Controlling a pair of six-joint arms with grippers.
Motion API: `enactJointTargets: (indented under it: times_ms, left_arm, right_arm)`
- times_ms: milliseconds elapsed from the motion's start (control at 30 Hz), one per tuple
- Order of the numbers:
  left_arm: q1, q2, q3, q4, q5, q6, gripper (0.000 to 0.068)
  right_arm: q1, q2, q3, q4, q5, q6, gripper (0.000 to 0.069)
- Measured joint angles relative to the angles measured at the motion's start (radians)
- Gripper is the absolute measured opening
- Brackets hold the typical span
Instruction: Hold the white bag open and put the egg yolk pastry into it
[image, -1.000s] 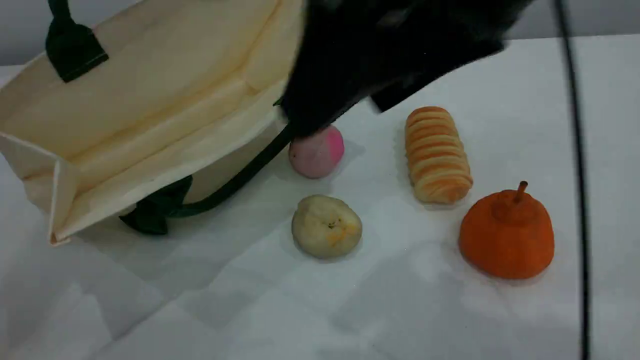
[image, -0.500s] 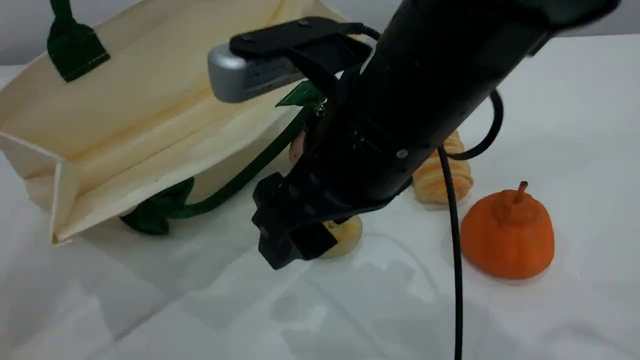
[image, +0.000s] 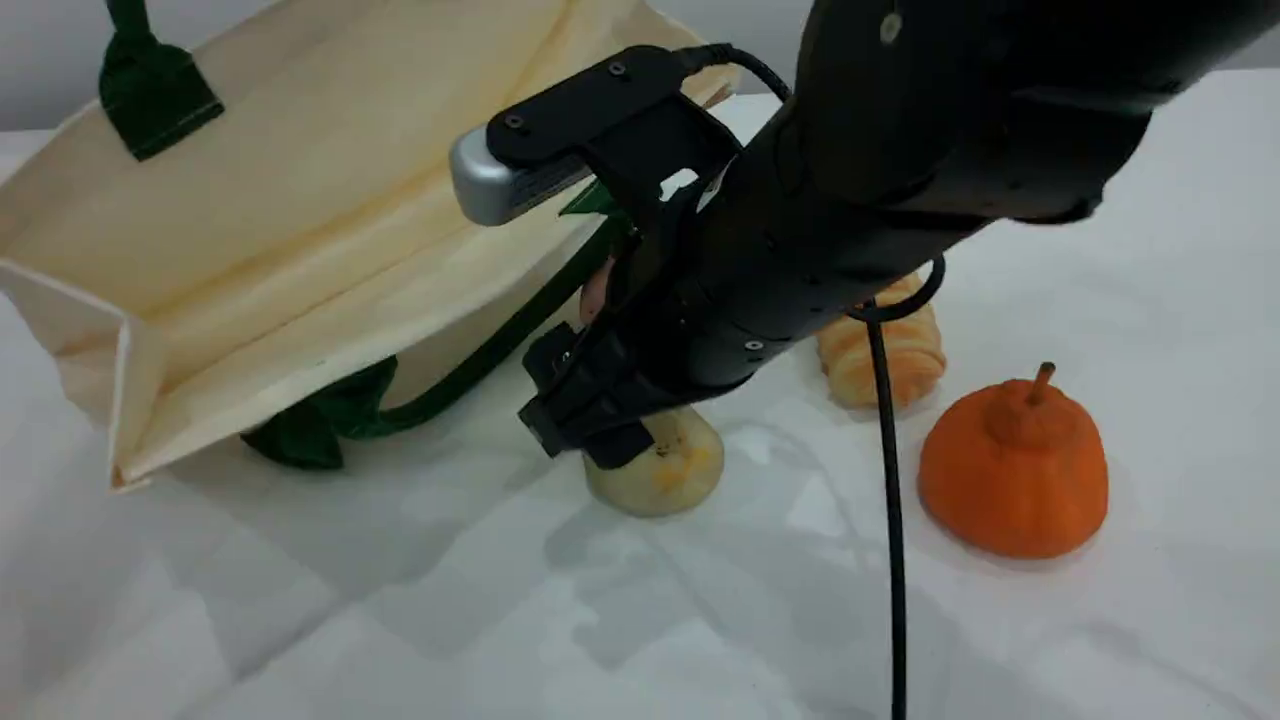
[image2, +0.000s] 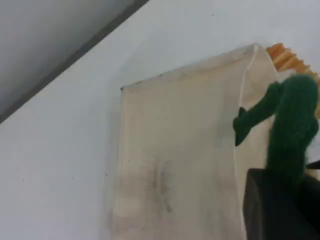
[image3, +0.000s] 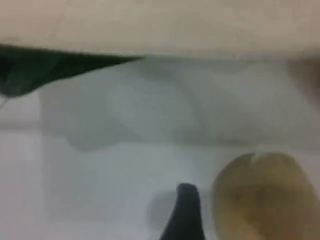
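Note:
The white bag (image: 300, 200) lies tilted at the left with its mouth held open. Its upper green handle (image: 150, 85) runs off the top edge. In the left wrist view my left gripper (image2: 282, 192) is shut on that green rope handle (image2: 292, 120), above the bag (image2: 175, 160). The egg yolk pastry (image: 672, 470) sits on the table under my right gripper (image: 592, 432), which is open and low over the pastry's left side. In the right wrist view one fingertip (image3: 185, 215) stands just left of the pastry (image3: 265, 197); the other is out of frame.
The bag's lower green handle (image: 450, 370) loops over the table just left of the pastry. A pink ball (image: 595, 292) is mostly hidden behind the right arm. A striped roll (image: 885, 355) and an orange pear-shaped piece (image: 1010, 470) stand to the right. A black cable (image: 885, 500) hangs down.
My right arm has swung in from the top and come down over the egg yolk pastry, then drawn slightly back onto it. The bag stays held open.

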Motion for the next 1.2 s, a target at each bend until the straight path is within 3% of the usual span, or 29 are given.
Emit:
enactJointTargets:
  times_ms: [733,867,1100,1200]
  left_arm:
    - [0.0,0.0,0.0,0.001,0.0,0.0,0.009]
    - [0.0,0.0,0.0,0.001,0.0,0.0,0.009]
    - [0.0,0.0,0.0,0.002,0.0,0.0,0.009]
    - [0.0,0.0,0.0,0.002,0.0,0.0,0.009]
  right_arm:
    - [-0.001,0.173,-0.001,-0.004,-0.148,-0.043,0.0559]
    - [-0.001,0.173,-0.001,-0.004,-0.15,-0.043,0.0489]
    - [-0.001,0.173,-0.001,-0.004,-0.154,-0.046,0.0251]
    - [-0.002,0.173,-0.001,-0.005,-0.152,-0.046,0.0239]
